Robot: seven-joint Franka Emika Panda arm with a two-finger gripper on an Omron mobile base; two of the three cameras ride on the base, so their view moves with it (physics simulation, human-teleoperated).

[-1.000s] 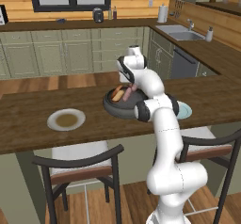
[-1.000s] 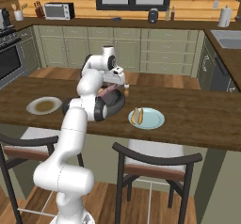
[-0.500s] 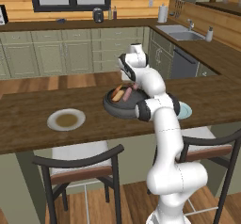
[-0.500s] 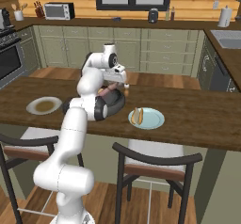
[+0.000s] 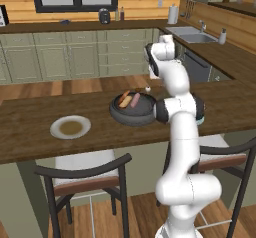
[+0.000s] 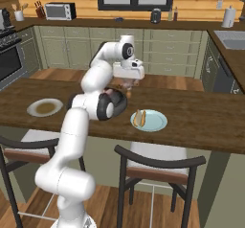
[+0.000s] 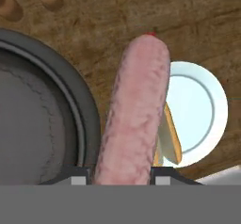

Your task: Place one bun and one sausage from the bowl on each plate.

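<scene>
Left base view: the arm's hand has lifted slightly above the bowl [image 5: 133, 108] on the desk [image 5: 30, 142]. Right base view: the tool [image 6: 128, 85] now hangs higher, near the light blue plate [image 6: 154, 122]. Hand view: the tool stays clamped on a sausage [image 7: 134, 114].

The brown wooden worktop [image 5: 30, 127] carries the dark bowl [image 5: 131, 113] at its middle, a tan plate [image 5: 70, 127] at nine o'clock, and a pale blue plate [image 6: 149, 120] at three o'clock.
</scene>
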